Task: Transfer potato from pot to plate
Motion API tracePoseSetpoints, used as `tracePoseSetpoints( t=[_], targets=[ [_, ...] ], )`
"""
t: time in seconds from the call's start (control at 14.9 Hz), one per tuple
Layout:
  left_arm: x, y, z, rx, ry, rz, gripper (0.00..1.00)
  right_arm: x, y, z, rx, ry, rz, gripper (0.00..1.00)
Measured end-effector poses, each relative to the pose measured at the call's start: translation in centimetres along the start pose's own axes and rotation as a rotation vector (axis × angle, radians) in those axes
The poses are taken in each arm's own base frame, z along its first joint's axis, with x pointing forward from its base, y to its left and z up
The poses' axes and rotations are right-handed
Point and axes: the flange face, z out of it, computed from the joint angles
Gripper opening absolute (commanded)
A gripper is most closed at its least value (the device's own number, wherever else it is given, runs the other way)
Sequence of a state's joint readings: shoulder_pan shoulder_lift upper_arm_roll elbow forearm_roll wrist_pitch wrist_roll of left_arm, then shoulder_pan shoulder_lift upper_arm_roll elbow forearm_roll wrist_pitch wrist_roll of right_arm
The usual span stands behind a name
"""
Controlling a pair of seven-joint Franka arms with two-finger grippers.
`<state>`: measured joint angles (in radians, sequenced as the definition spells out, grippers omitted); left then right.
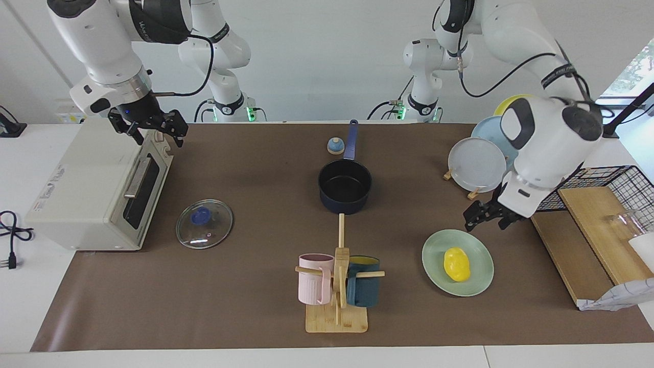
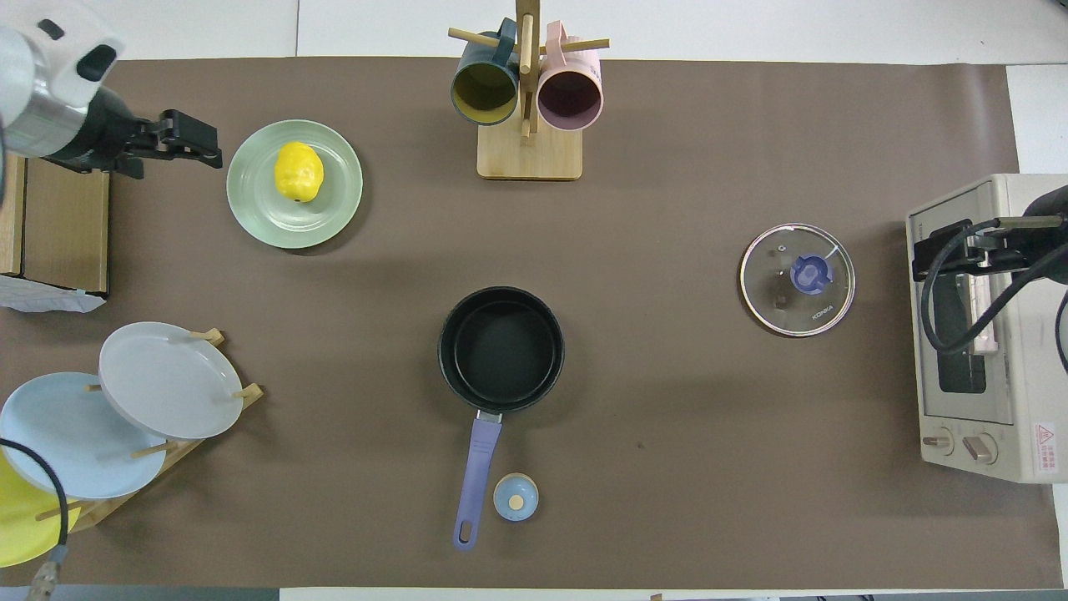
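Overhead, the left end effector (image 1: 485,217) hangs just beside the plate (image 1: 480,250), fingers spread, pinching nothing. One potato (image 1: 456,264) lies on that plate. One pot (image 1: 345,186) sits bare mid-counter. The right end effector (image 1: 153,128) waits over the toaster oven (image 1: 97,189), fingers apart. Two mugs (image 1: 316,278) hang on one rack.

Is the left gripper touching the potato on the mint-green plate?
Apart. The facing view shows the left gripper raised off the plate's rim, bare plate between it and the potato; the overhead view agrees.
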<state>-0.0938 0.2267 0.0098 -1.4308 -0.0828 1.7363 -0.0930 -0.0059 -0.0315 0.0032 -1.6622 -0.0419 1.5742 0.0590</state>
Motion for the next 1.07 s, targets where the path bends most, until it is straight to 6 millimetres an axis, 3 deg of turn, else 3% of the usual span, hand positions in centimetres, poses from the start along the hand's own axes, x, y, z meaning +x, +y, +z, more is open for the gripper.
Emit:
tracePoseSetpoints(
  t=[0.2, 0.33, 0.47, 0.74, 0.94, 1.07],
  targets=[
    [-4.4, -0.6, -6.1, 0.022, -0.035, 0.027, 1.00, 0.0, 0.0, 0.0, 0.000, 0.000, 0.000, 1.00],
    [-6.8, -0.8, -7.9, 0.033, -0.070, 0.047, 1.00, 0.0, 0.0, 0.0, 0.000, 0.000, 0.000, 1.00],
    [-8.6, -1.2, -7.6, 0.054, -0.105, 0.051, 1.00, 0.0, 0.0, 0.0, 0.001, 0.000, 0.000, 1.00],
    [-11.2, -1.8, -4.5, 0.065, -0.182, 0.051, 1.00, 0.0, 0.0, 0.0, 0.001, 0.000, 0.000, 1.00],
    [-11.0, -1.7, -5.0, 0.062, -0.142, 0.054, 1.00, 0.0, 0.0, 0.0, 0.001, 0.002, 0.000, 1.00],
    [-10.6, -1.6, -6.4, 0.061, -0.116, 0.056, 1.00, 0.0, 0.0, -0.1, 0.002, 0.003, 0.000, 1.00]
  ],
)
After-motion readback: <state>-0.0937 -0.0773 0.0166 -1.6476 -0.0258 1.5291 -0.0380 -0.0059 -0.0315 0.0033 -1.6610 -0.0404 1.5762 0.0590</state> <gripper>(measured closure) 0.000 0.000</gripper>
